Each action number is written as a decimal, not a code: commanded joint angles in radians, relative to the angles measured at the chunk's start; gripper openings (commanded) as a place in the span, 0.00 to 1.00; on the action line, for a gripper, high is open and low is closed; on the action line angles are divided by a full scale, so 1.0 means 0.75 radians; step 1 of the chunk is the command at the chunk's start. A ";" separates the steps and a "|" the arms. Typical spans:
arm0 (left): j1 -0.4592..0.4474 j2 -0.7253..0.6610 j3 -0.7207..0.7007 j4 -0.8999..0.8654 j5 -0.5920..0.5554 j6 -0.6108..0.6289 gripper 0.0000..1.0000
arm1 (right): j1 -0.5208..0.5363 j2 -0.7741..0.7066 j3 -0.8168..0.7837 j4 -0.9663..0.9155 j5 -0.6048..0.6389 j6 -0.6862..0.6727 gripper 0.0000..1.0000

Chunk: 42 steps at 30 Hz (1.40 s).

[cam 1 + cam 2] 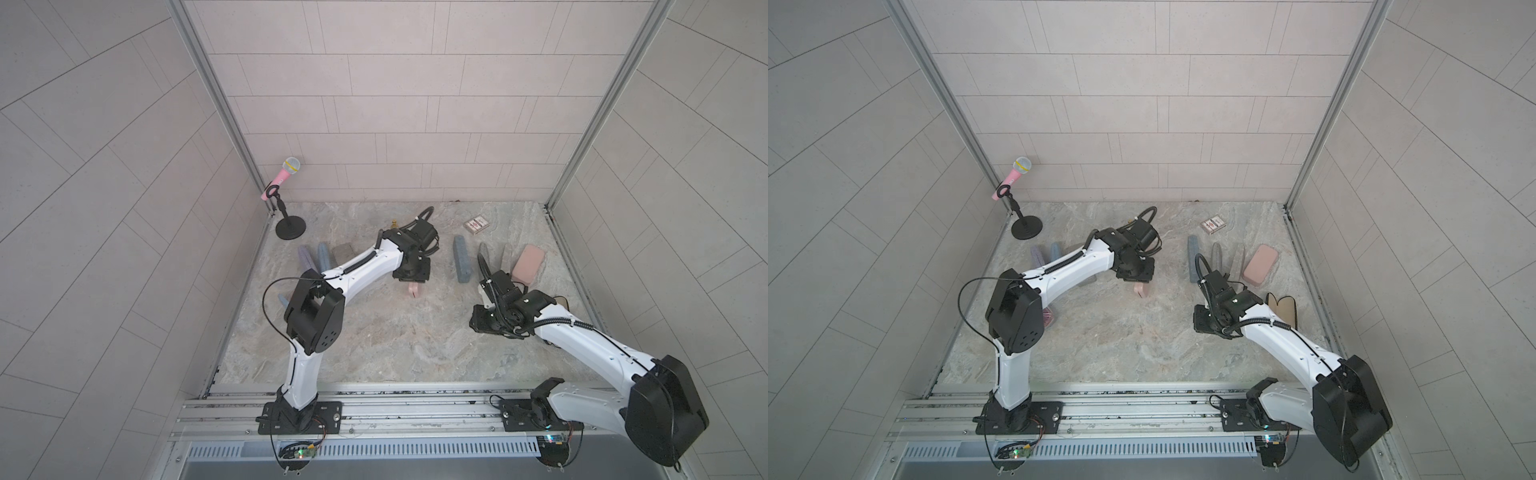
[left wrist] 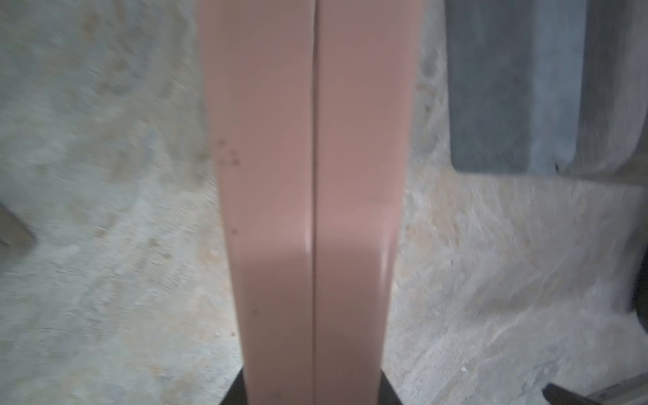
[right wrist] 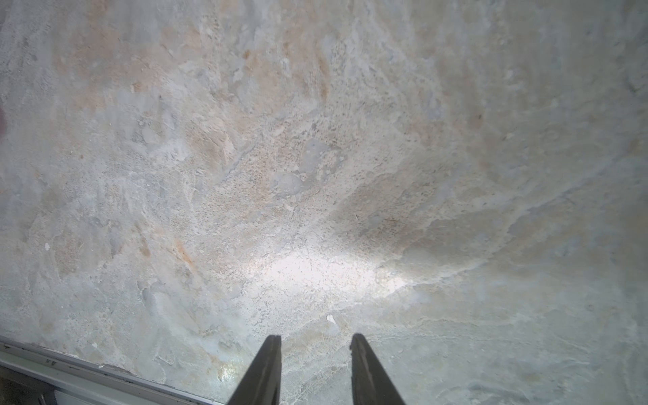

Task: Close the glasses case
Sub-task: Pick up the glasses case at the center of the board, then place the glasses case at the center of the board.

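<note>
1. Glasses case [image 2: 312, 175]: left gripper [image 1: 414, 281] jaws clamp its two halves, which meet at the seam.
2. Case sits mid-surface [image 1: 374, 340], nearer the far edge.
3. Right gripper [image 3: 315, 350]: jaws parted, empty, towards the right edge.
4. Looks like a grasp for carrying. Next: keep hold and carry it.

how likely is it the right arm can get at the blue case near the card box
Probably yes. The right tool is open over bare table, and the blue case lies close beyond it with nothing between; the left tool, shut on the pink case, is aside.
</note>
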 commanded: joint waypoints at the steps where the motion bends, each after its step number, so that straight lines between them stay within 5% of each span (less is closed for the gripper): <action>1: 0.168 0.096 0.154 -0.149 -0.020 0.062 0.24 | -0.005 0.001 0.030 -0.049 0.013 -0.022 0.37; 9: 0.380 0.433 0.489 -0.251 -0.003 0.123 0.24 | -0.006 0.199 0.082 -0.007 -0.027 -0.065 0.37; 20: 0.404 0.504 0.411 -0.200 0.015 0.130 0.28 | -0.005 0.404 0.218 0.023 -0.080 -0.099 0.37; 29: 0.405 0.375 0.322 -0.174 0.029 0.122 0.63 | -0.004 0.299 0.219 -0.039 -0.036 -0.087 0.38; 34: 0.401 0.234 0.281 -0.184 0.048 0.113 0.71 | -0.006 0.165 0.214 -0.121 0.040 -0.060 0.43; 42: 0.390 -0.125 0.146 -0.200 0.108 0.164 0.78 | -0.041 -0.063 0.177 -0.272 0.353 0.053 0.65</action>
